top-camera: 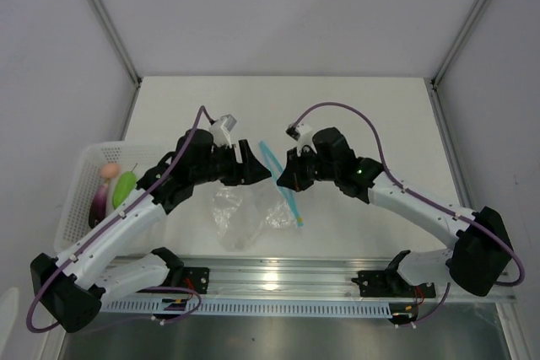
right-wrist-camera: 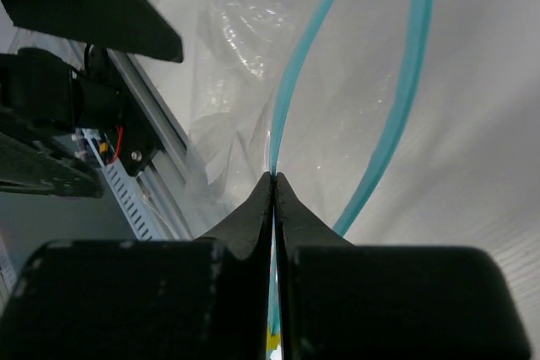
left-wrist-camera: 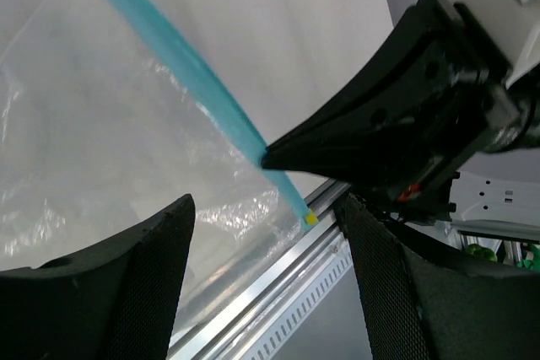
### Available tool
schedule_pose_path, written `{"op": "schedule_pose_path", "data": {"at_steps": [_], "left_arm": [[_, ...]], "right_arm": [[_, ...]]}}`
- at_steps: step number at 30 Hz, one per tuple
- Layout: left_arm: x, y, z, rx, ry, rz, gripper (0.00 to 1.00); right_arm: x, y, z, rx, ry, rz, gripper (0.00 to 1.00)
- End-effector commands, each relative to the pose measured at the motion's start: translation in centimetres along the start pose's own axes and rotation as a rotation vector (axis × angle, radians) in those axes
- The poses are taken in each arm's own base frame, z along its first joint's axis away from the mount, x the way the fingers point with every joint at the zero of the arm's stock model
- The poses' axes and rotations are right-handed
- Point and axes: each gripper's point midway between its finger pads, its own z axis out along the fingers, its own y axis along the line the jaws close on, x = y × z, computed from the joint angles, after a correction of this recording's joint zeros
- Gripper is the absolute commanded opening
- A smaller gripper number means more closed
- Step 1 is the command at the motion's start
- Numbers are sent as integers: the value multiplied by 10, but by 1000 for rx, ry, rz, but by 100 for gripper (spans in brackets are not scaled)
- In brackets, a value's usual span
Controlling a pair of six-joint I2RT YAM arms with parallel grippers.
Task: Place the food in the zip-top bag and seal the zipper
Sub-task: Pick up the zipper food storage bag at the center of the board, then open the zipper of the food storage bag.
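The zipper (right-wrist-camera: pixel 419 40) of the zip-top bag (top-camera: pixel 236 217) is pinched in the closed right gripper (right-wrist-camera: pixel 272 185). The left gripper (left-wrist-camera: pixel 266 206) is held wide open above the bag. The food (top-camera: pixel 125 187) is seen in the basket (top-camera: pixel 80 183) at the left.

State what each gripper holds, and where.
The right gripper pinches the zip-top bag by one side of its blue zipper; the left gripper is open, holding nothing.
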Motion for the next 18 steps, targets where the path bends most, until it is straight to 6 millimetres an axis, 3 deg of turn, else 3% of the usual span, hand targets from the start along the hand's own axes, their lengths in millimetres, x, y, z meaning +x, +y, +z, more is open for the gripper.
{"op": "schedule_pose_path", "data": {"at_steps": [1,6,18], "left_arm": [[-6,-3,-1,-44,-2,-24,74],[-2,11,2,-114,13,-14,75],[10,29,2,-201,64,8,74]], "right_arm": [[-13,15,6,21,-35,-63,0],[-11,38,14,13,-35,-101,0],[-13,55,10,26,-58,-153,0]]}}
